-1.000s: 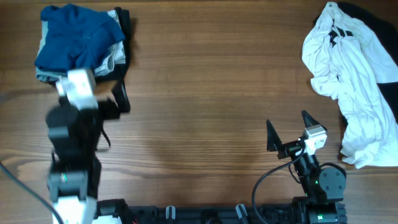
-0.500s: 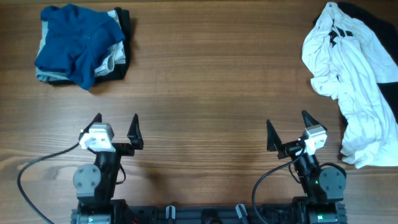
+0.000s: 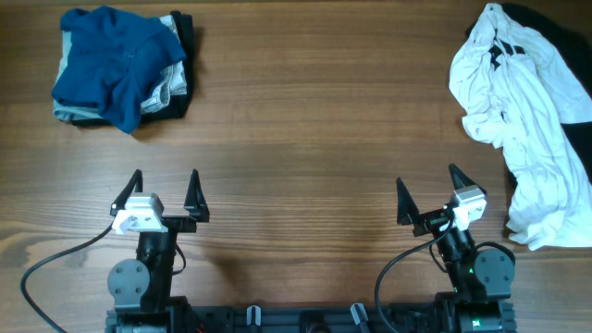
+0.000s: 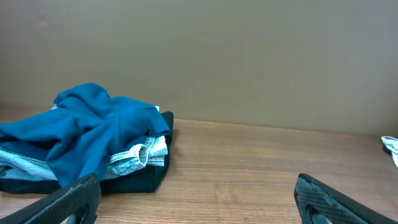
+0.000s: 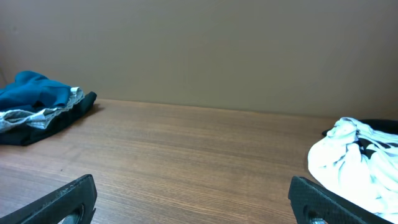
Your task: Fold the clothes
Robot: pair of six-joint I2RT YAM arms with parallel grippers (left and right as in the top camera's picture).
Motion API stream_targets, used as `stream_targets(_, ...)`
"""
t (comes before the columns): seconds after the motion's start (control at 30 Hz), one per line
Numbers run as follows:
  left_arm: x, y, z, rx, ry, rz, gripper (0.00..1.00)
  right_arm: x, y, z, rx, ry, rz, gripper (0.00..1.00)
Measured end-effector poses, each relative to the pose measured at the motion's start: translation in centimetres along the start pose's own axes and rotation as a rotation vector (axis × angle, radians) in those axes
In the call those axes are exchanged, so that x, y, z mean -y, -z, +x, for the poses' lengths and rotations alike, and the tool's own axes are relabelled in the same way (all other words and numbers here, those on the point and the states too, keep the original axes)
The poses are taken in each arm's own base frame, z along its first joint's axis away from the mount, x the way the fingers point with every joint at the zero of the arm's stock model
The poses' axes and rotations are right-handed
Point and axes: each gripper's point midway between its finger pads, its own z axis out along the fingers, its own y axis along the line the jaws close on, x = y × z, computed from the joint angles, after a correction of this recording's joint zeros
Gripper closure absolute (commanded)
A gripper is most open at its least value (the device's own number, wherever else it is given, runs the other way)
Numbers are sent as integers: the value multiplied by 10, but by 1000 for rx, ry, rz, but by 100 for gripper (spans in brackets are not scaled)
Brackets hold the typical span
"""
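Note:
A deep-blue garment (image 3: 116,55) lies rumpled on a pile at the far left, over light-blue denim shorts (image 3: 166,88) and a black cloth (image 3: 185,37). The pile also shows in the left wrist view (image 4: 87,127) and, small, in the right wrist view (image 5: 34,93). A white garment with black marks (image 3: 513,92) lies crumpled at the far right, also seen in the right wrist view (image 5: 351,165). My left gripper (image 3: 165,185) is open and empty at the near left. My right gripper (image 3: 430,190) is open and empty at the near right.
A dark cloth (image 3: 569,46) lies under the white garment at the right edge. The brown wooden table (image 3: 314,129) stretches between the two piles. A plain wall (image 4: 249,56) stands behind the table. Black cables run by both arm bases.
My left arm has drawn back from the blue pile to the near left edge, open and empty. The right arm has not moved.

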Motion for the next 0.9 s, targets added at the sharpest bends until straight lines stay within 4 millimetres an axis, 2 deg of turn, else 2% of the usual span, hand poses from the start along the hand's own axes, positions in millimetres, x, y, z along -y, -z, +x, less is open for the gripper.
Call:
stream_targets(0.13,-2,-1,-3,37,-2,-6,0,0,0,0,0,0,0,0)
stream_targets(0.33,-5,-3,22,-30,2,-16,0,0,0,0,0,0,0,0)
stream_targets(0.43,-8,-2,43,-114,8,-29,0,0,0,0,0,0,0,0)
stream_targets(0.9,-8,-2,43,-113,8,-29,0,0,0,0,0,0,0,0)
